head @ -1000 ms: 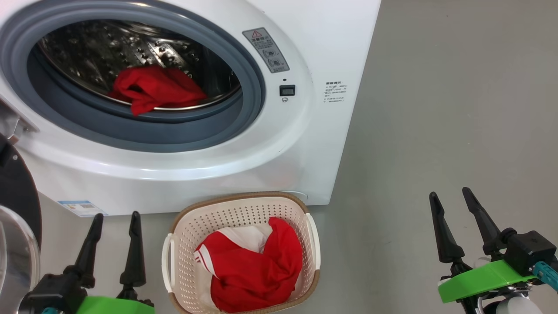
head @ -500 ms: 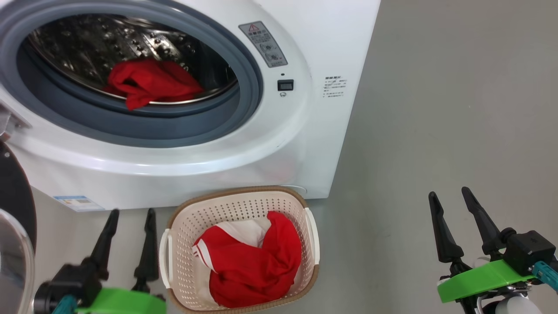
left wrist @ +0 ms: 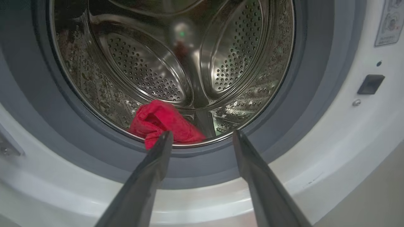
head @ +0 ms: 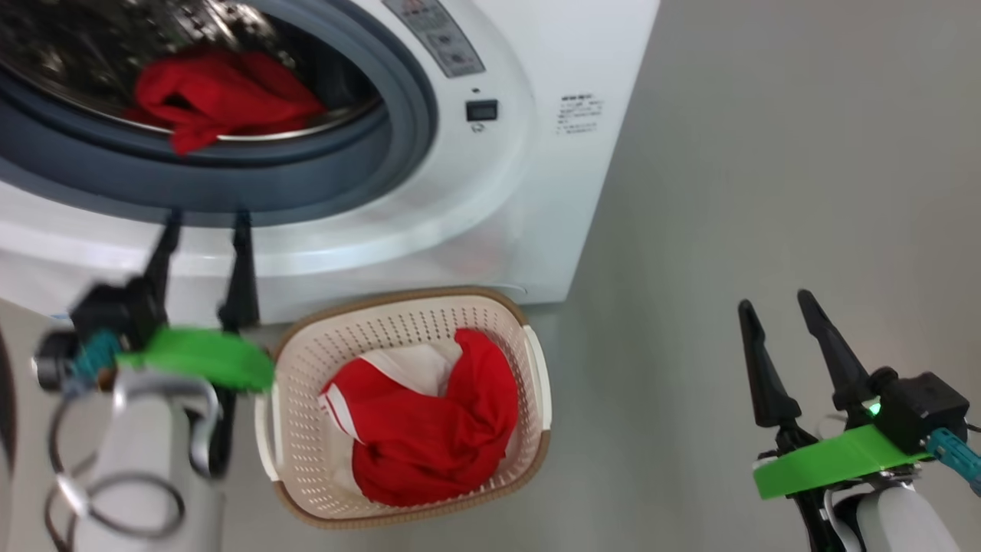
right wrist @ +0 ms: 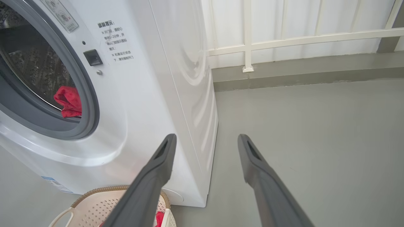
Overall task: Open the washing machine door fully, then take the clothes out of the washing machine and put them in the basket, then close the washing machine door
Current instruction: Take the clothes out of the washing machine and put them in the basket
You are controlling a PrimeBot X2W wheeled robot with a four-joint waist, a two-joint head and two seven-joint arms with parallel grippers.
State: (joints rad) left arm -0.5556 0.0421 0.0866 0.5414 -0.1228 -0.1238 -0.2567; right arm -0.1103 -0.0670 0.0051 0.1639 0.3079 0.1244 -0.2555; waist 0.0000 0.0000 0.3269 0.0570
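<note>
At the drum's front lip (left wrist: 202,144), where a red garment (left wrist: 157,118) lies bunched inside the washing machine (head: 498,192), steer your wide-open, empty left gripper (left wrist: 202,135) over the grey ring (left wrist: 315,94), pinch deep into the folds, then lift it clear, so nothing snags, before swinging to the basket (head: 398,295) below.

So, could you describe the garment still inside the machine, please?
Find the white washing machine and look into its steel drum. A bunched red garment lies at the drum's front lip; unlike the striped garment in the basket, it shows no white.
</note>
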